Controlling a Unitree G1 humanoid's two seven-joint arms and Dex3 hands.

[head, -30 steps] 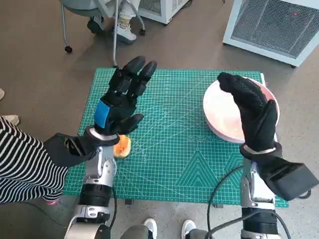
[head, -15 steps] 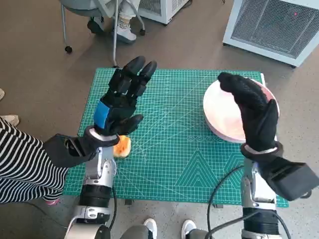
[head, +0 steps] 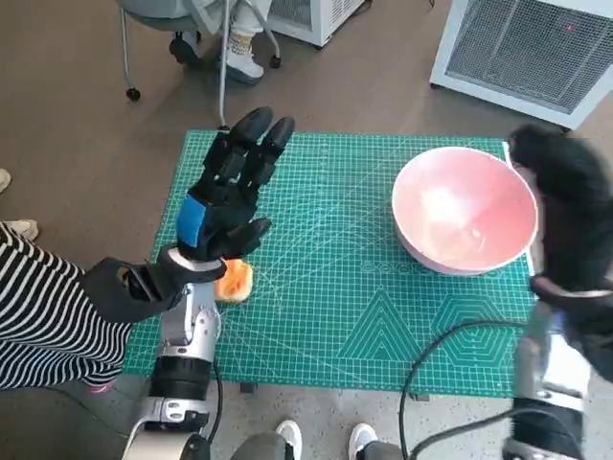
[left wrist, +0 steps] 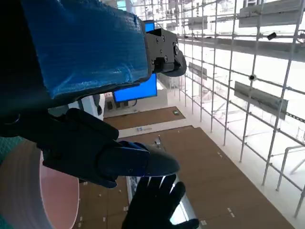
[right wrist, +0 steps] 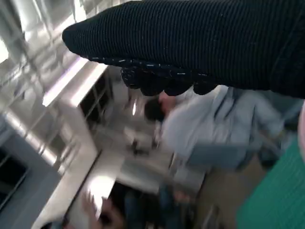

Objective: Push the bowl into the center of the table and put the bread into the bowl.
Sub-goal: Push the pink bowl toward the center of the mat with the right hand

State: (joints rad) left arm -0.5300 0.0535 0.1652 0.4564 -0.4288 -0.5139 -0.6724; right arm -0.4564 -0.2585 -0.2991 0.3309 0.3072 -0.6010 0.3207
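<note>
The pink bowl stands near the far right corner of the green cutting mat; its rim also shows in the left wrist view. The orange bread lies on the mat's left side, partly hidden under my left hand, which hovers above it open with fingers spread. My right hand, blurred by motion, is raised just right of the bowl past the mat's right edge, holding nothing. It appears too in the left wrist view as a dark glove.
A person in a striped sleeve stands at the left of the table. A chair with a seated person's feet is beyond the far edge. A white grilled cabinet stands at the far right. A black cable loops near the front.
My right hand has swung from over the bowl out to its right, leaving the bowl fully uncovered. The left hand and the bread have barely shifted.
</note>
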